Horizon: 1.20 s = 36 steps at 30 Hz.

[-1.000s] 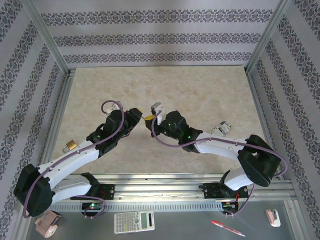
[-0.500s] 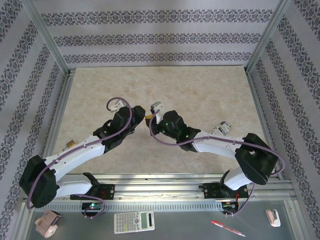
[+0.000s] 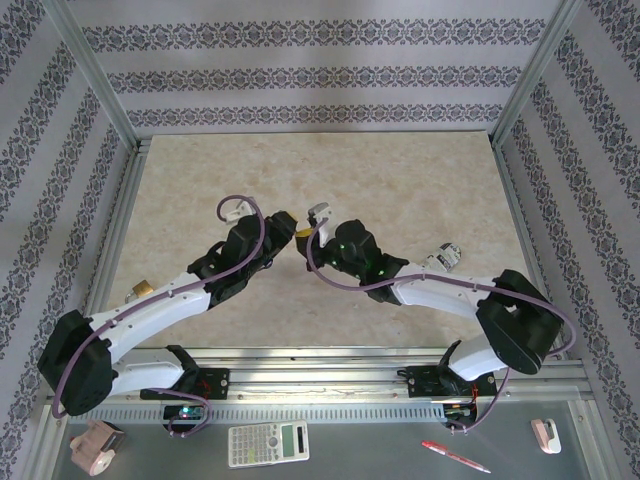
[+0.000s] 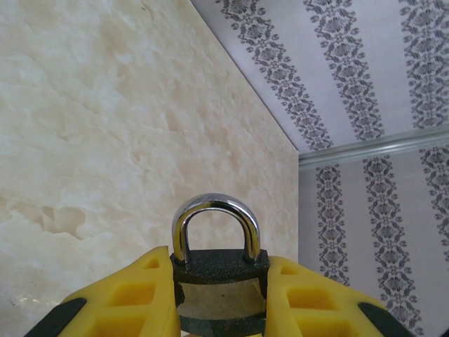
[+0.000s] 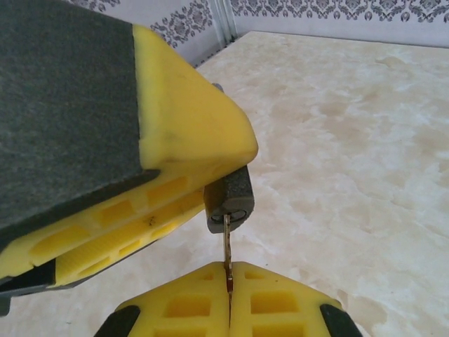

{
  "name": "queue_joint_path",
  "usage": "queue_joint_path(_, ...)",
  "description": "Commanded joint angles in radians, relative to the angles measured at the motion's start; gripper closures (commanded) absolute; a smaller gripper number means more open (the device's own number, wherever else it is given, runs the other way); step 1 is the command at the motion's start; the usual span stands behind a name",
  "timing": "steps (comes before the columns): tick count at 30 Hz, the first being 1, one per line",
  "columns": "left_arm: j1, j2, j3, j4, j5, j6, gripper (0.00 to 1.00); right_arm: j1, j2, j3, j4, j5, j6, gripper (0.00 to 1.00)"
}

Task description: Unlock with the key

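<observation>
Fingers (image 4: 126, 295) of the left tool (image 4: 220, 295) pinch the padlock (image 4: 219, 261) at the bottom centre of the left wrist frame. They clamp its dark body from both sides. The chrome shackle (image 4: 216, 209) stands upright with both legs down in the body, over the marbled tabletop (image 4: 84, 126). At the bottom of the right wrist frame the right tool (image 5: 229, 284) has its two yellow halves pressed together on the key (image 5: 226, 242). The thin blade runs straight up to the keyway in the padlock's underside, its tip at or just inside the slot. In the overhead frame both tools meet just left of centre, with the arms angling in from the lower corners. A calculator (image 3: 268, 443) and a red pen (image 3: 455, 457) lie along the bottom edge, off the tabletop.
</observation>
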Motion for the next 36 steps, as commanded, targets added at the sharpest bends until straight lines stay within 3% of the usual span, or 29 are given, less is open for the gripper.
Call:
queue_joint_path(1, -0.078, 0.001, 0.004, -0.085, 0.227, 0.039, 1.00, -0.040, -0.055, 0.004, 0.180, -0.030, 0.026, 1.00)
queue_joint_path(8, -0.093, 0.032, 0.018, -0.103, 0.263, 0.072, 1.00, -0.056, -0.052, 0.012, 0.213, -0.143, 0.029, 1.00)
queue_joint_path(20, -0.096, 0.058, 0.131, -0.445, 0.168, 0.356, 1.00, -0.131, -0.105, 0.007, 0.111, -0.324, 0.035, 1.00)
queue_joint_path(31, -0.108, 0.067, 0.221, -0.609, 0.044, 0.490, 1.00, -0.157, -0.114, -0.012, 0.085, -0.345, 0.059, 1.00)
queue_joint_path(36, -0.124, 0.103, 0.231, -0.582, 0.065, 0.495, 1.00, -0.158, -0.094, 0.007, 0.112, -0.356, 0.075, 1.00)
